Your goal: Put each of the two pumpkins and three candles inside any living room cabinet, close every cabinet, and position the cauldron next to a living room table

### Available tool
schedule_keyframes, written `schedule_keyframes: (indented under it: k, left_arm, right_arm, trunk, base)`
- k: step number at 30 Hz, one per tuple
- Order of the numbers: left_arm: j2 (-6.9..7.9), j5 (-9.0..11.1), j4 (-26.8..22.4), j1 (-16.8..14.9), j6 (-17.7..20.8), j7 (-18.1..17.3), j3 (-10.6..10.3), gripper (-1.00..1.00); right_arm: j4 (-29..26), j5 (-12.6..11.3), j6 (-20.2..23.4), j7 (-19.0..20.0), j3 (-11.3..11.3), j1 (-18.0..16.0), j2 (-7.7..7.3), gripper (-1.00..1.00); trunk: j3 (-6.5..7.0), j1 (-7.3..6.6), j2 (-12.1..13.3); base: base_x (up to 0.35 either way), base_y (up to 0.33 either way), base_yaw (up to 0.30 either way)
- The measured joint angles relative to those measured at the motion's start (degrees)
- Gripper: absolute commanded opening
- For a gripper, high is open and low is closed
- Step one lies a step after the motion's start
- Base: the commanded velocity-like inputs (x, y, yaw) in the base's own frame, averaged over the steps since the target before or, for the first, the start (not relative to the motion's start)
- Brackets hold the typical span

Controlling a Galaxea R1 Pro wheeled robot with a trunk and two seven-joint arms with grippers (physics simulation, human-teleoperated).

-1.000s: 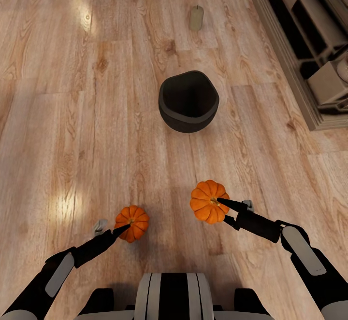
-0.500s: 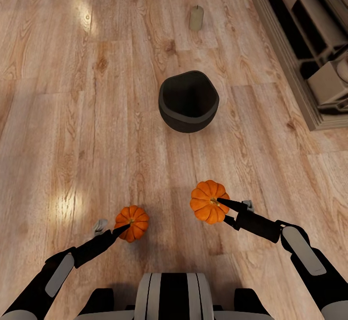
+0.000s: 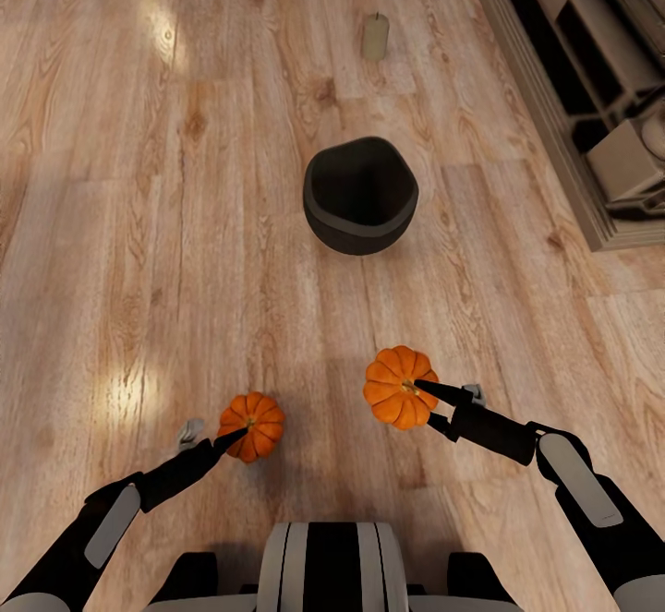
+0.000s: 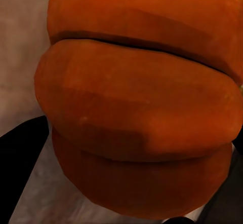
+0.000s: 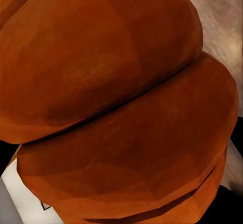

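Two bright-orange pumpkins are held just above the wood floor. My left gripper (image 3: 242, 432) is shut on the smaller-looking pumpkin (image 3: 253, 420), which looms close in the left wrist view (image 4: 136, 112) between dark fingers (image 4: 20, 173). The other pumpkin (image 3: 395, 389) sits in my right gripper (image 3: 417, 388), also shut, and its ribs show close up in the right wrist view (image 5: 116, 102). Ahead on the floor stands the dark round cauldron (image 3: 360, 192), open and empty. Farther off, one beige candle (image 3: 375, 36) stands upright. The cabinet and the table are out of view.
A pale beige shelf unit (image 3: 563, 86) with dark openings runs along the right edge, and a beige box (image 3: 628, 160) sits on its low ledge. Open wood floor (image 3: 139, 224) stretches to the left and around the cauldron.
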Motion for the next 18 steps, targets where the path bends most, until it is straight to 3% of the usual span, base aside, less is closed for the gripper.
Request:
schedule_keyframes:
  k: [3,9,18]
  left_arm:
    - [0.01,0.2,-0.2,0.0,0.1,-0.3,0.1,-1.0]
    - [0.35,0.1,-0.4,0.0,0.3,-5.6,0.2,-1.0]
    - [0.69,0.1,-0.6,0.0,0.6,-8.6,1.1,-1.0]
  right_arm:
    - [0.0,-0.3,0.1,0.0,0.0,0.0,0.0,-1.0]
    - [0.3,-0.1,0.0,0.1,0.0,0.0,0.0,-1.0]
    - [0.4,-0.2,0.0,0.0,0.0,0.0,0.01,-1.0]
  trunk:
    - [0.67,-0.08,0.0]
    - [0.67,-0.08,0.0]
    - [0.67,-0.08,0.0]
  base:
    - [0.0,0.0,0.0]
    - [0.0,0.0,0.0]
    - [0.0,0.0,0.0]
